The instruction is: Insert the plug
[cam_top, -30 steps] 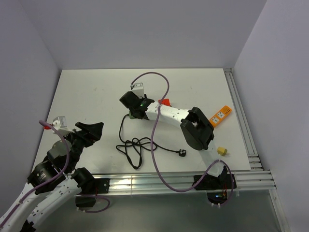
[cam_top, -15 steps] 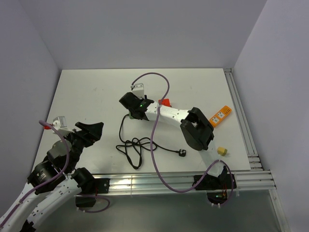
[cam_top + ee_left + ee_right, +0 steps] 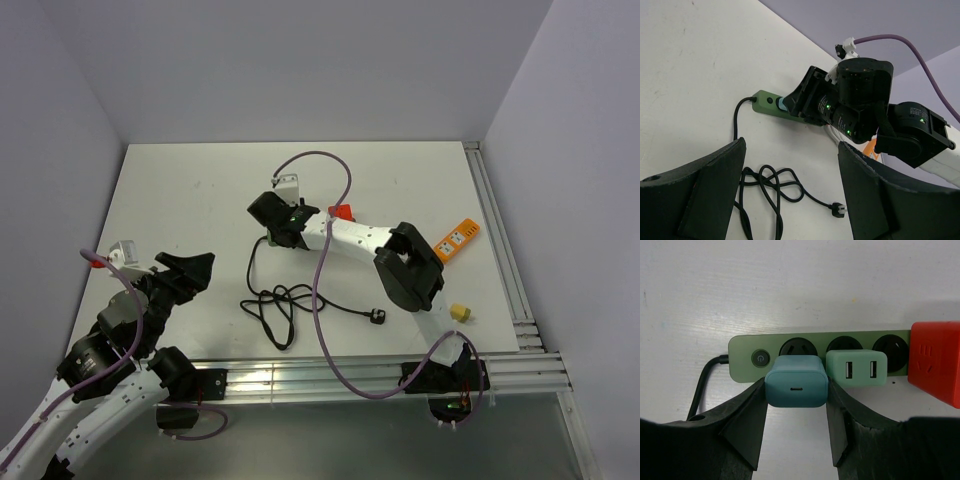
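My right gripper (image 3: 796,390) is shut on a teal charger plug (image 3: 796,382), one finger on each of its sides. The plug is at the first socket of a green power strip (image 3: 745,360), next to the strip's round button; its pins are hidden. In the top view the right gripper (image 3: 275,215) covers most of the strip (image 3: 268,241) at the table's middle. The left wrist view shows the teal plug (image 3: 782,104) against the strip (image 3: 765,102). My left gripper (image 3: 792,145) stands open and empty near the front left (image 3: 190,268).
A mint USB adapter (image 3: 856,368) and a red plug (image 3: 935,362) occupy two of the strip's other sockets. The strip's black cable (image 3: 275,300) lies coiled in front, ending in a loose plug (image 3: 376,317). An orange block (image 3: 457,238) and a yellow piece (image 3: 460,313) lie at the right.
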Controlling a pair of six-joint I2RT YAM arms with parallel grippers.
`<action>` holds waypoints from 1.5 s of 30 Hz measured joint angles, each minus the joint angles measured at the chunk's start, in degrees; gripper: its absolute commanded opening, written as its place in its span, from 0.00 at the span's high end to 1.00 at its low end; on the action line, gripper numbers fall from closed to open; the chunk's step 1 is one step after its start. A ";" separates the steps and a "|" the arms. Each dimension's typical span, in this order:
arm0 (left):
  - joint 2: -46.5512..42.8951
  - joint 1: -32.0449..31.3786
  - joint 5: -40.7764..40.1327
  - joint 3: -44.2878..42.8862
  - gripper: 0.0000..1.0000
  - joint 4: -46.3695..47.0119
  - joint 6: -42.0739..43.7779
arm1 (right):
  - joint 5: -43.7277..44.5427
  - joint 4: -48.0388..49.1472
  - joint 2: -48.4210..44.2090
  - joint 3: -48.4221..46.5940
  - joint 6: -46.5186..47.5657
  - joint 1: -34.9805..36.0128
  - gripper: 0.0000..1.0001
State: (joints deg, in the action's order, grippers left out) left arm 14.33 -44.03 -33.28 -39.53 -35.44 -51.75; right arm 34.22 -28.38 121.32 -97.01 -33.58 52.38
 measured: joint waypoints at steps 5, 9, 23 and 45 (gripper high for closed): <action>0.00 0.00 0.00 0.00 0.20 0.00 -0.04 | -0.87 -0.42 -0.11 0.42 0.00 0.04 1.00; 0.00 0.00 0.00 0.00 0.20 -0.04 -0.11 | -0.92 -0.42 -0.13 0.44 0.15 0.04 1.00; -0.02 0.00 0.00 0.20 0.20 -1.42 -0.24 | -4.31 -0.83 0.04 -0.46 2.45 -1.25 1.00; -0.50 0.00 0.15 0.20 0.21 -1.75 -0.24 | -4.46 -0.76 2.19 -1.38 0.98 -1.81 1.00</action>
State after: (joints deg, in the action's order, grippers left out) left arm 13.82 -44.03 -33.12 -39.33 -37.19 -51.99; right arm 29.76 -29.15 123.50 -98.39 -32.60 50.57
